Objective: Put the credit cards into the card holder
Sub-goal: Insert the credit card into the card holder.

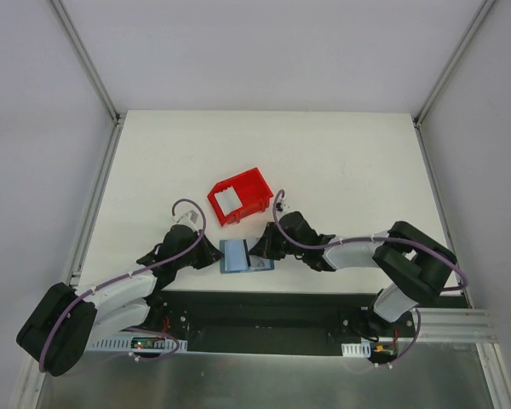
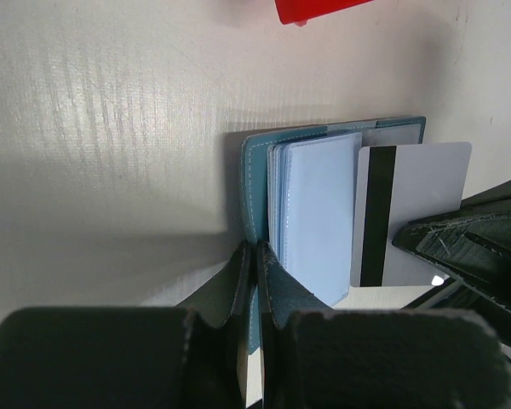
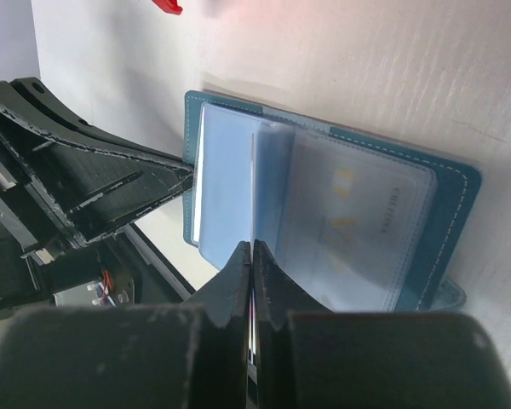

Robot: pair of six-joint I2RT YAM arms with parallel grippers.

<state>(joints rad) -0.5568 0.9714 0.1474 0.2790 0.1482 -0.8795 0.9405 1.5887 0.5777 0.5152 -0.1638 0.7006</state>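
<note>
Teal-blue folding card holder, open at the near edge of the white table, is being pinned by its cover in the closed left gripper. A white, black-striped credit card is being pinched in the closed right gripper over its right half. The card should be squared to a pocket mouth and slid in flat; that mouth is being hidden, and the contents of the red plastic bin cannot be identified.

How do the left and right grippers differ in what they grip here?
The left gripper pinches the card holder by its teal cover edge; the right gripper pinches a white credit card with a black stripe. The left gripper reaches in from the holder's left, the right gripper from its right. Both are shut.
</note>
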